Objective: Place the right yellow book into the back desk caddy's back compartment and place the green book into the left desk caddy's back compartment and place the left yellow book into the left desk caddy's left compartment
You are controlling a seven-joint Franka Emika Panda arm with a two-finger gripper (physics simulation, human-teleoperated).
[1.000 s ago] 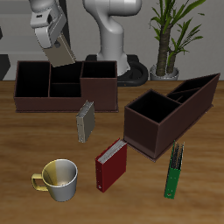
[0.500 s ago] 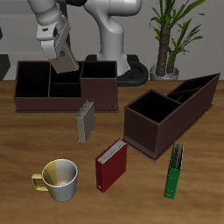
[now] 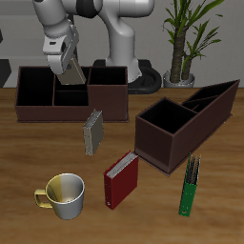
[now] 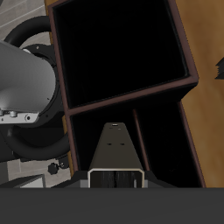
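Observation:
My gripper is shut on the right yellow book, a grey-tan hardback that hangs tilted just above the back desk caddy, over its rear part. In the wrist view the book points down into a narrow dark compartment of this caddy. The left yellow book stands upright on the table in front of that caddy. The green book lies near the table's front edge, beside the skewed left desk caddy.
A red book stands near the front of the table, with a yellow-and-white mug beside it. A potted plant stands at the back, behind the skewed caddy. The robot's base rises behind the long caddy.
My gripper has come down with the grey-tan book, closer to the long caddy's rim. Nothing else on the table has moved.

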